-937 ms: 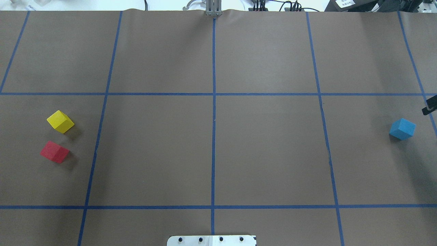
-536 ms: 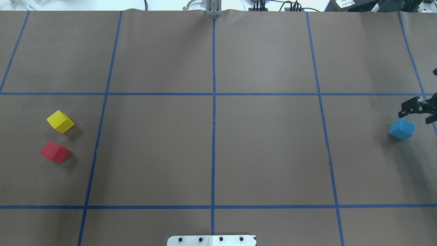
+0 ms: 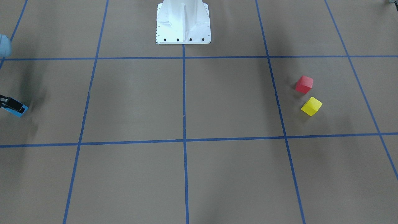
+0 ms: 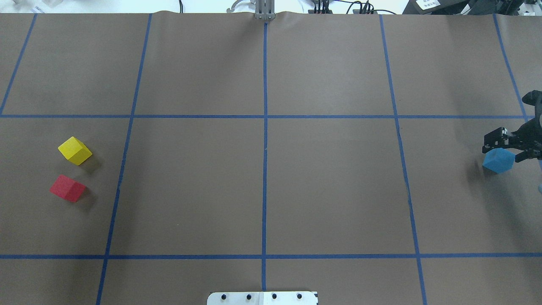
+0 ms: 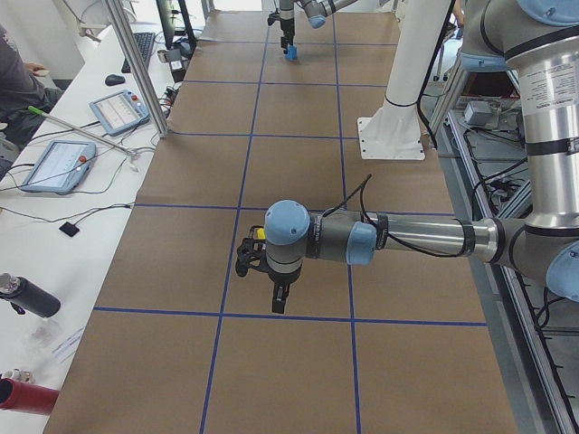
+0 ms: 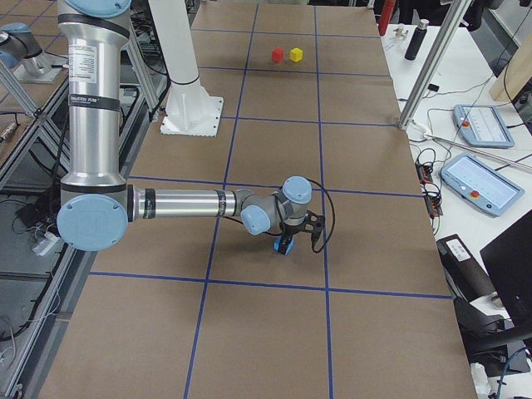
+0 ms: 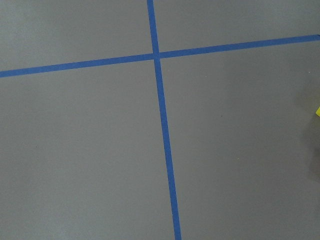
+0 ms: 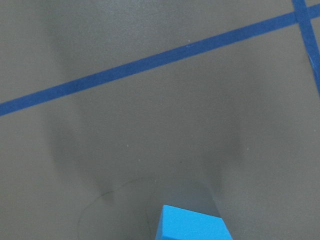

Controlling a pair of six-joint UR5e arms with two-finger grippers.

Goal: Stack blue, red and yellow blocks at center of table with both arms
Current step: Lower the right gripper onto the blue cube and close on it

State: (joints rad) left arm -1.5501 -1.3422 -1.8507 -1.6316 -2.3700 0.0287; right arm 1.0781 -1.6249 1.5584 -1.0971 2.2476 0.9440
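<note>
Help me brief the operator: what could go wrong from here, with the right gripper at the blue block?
1. The blue block sits turned against the tape grid under the open right gripper, which may catch its corners and twist it.
2. The red block and yellow block lie close together, so taking one could nudge the other.

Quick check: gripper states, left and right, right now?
Left gripper: open, empty above the table.
Right gripper: open, fingers either side of the blue block.
</note>
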